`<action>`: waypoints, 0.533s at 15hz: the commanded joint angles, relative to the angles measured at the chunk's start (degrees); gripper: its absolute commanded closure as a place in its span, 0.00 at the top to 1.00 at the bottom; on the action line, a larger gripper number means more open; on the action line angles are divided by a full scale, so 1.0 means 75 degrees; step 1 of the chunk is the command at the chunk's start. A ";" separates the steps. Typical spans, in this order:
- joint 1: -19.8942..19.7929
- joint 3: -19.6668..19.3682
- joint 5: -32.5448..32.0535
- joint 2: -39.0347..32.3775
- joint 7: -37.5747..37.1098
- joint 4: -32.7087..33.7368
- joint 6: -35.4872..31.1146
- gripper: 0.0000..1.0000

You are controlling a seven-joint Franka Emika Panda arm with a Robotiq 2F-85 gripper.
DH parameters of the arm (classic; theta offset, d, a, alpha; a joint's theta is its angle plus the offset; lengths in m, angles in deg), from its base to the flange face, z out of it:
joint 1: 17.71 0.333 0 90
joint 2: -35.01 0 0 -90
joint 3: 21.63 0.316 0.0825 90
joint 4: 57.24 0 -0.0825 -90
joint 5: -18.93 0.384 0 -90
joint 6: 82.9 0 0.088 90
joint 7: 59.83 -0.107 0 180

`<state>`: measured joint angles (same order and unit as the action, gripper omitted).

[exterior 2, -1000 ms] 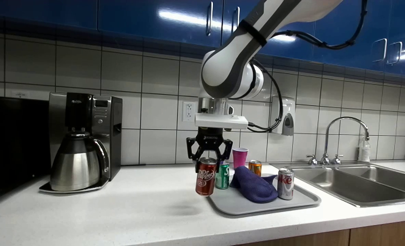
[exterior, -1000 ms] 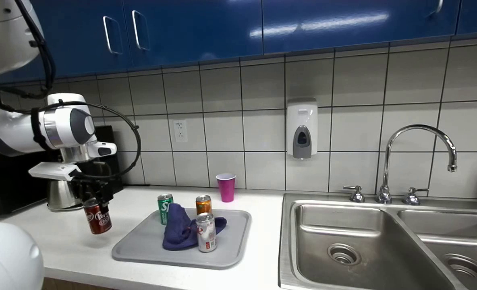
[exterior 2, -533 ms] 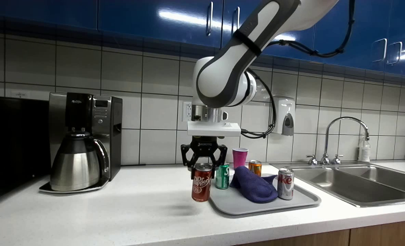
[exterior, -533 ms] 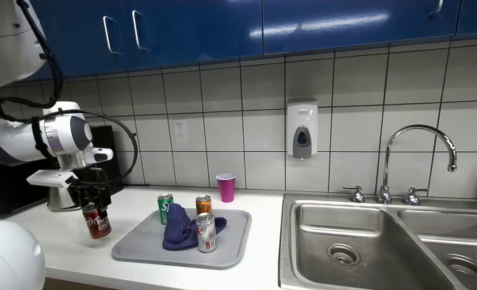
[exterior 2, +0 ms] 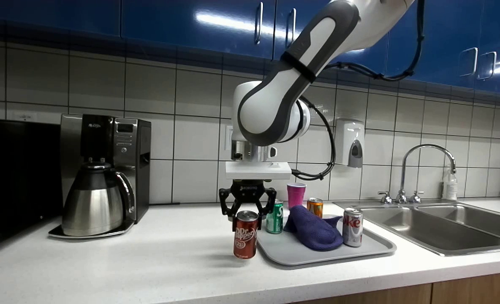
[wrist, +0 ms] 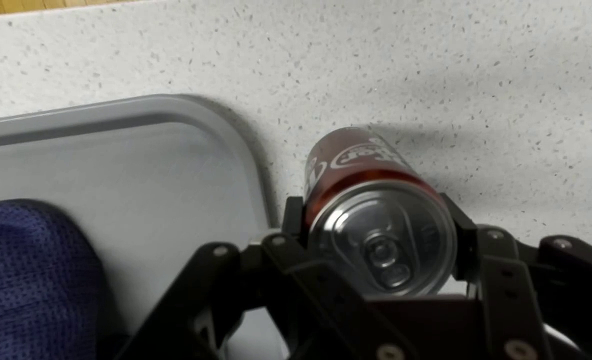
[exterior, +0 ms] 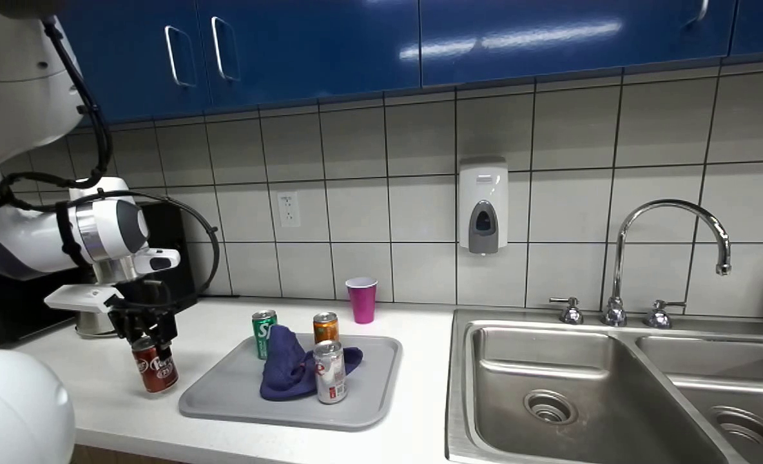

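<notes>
Red aluminium fills the gripper: its jaws press opposite sides of a Dr Pepper can just below the rim, parted only by the can's width. So high a hold probably leaves the base free to stand. Nearly upright, the can is low over the speckled counter, just outside the grey tray; whether it touches down cannot be told. That tray seemingly keeps the other cans together, with a purple cloth slumped among the Sprite can, Diet Coke can and orange can. "Dr Pepper" and "23" read clearly on the held can; a red "ke" marks the silver one, and a white "S" the green. "ROBOTIQ" shows faintly on the gripper. The orange can's print is too small to read.
</notes>
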<state>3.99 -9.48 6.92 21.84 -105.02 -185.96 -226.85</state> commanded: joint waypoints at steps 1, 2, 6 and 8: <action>0.0193 -0.0145 -0.0227 -0.0174 -0.0347 0.0264 0.0004 0.38; 0.0206 -0.0154 -0.0193 -0.0230 -0.0342 0.0294 0.0005 0.38; 0.0304 -0.0226 -0.0162 -0.0381 -0.0422 0.0388 -0.0001 0.38; 0.0319 -0.0235 -0.0079 -0.0436 -0.0474 0.0418 -0.0044 0.88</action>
<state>5.34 -10.43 6.92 19.25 -106.19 -184.39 -226.99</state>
